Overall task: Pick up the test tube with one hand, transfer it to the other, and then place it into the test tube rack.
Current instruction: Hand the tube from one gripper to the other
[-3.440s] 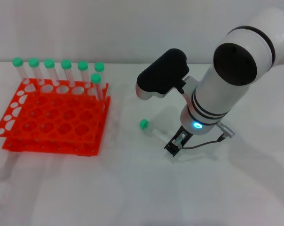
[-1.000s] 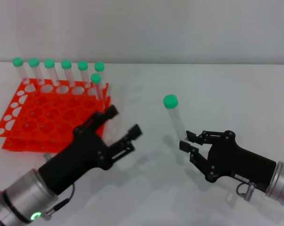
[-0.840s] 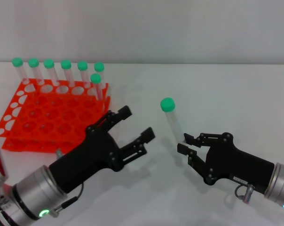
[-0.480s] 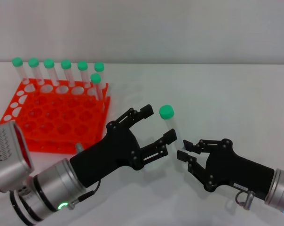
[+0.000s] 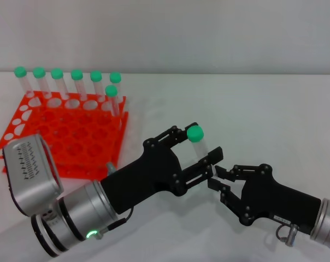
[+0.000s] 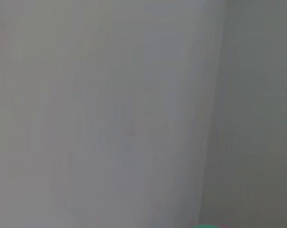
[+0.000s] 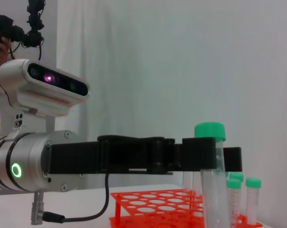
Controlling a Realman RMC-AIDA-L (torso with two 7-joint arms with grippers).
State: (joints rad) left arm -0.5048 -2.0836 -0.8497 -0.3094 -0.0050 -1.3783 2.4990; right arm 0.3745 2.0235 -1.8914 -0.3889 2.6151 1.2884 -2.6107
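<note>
The test tube (image 5: 195, 134) stands nearly upright in the air, green cap on top, above the white table. My right gripper (image 5: 217, 179) is shut on its lower end, at the lower right of the head view. My left gripper (image 5: 203, 143) reaches in from the lower left. Its fingers (image 5: 176, 135) are spread on either side of the tube just below the cap, jaws open. The right wrist view shows the tube (image 7: 213, 183) with the left gripper's fingers (image 7: 153, 154) level with its upper part. The orange-red test tube rack (image 5: 61, 136) sits at the far left.
Several green-capped tubes (image 5: 76, 82) stand in the rack's back rows. The white table (image 5: 274, 120) ends at a grey wall behind. The left wrist view shows only grey blur with a sliver of green cap (image 6: 207, 226). The left arm's camera housing (image 5: 31, 174) is at the lower left.
My left gripper has moved right and forward from the lower left until its open fingers flank the tube. The right gripper keeps holding the tube, now lifted off the table and turned upright.
</note>
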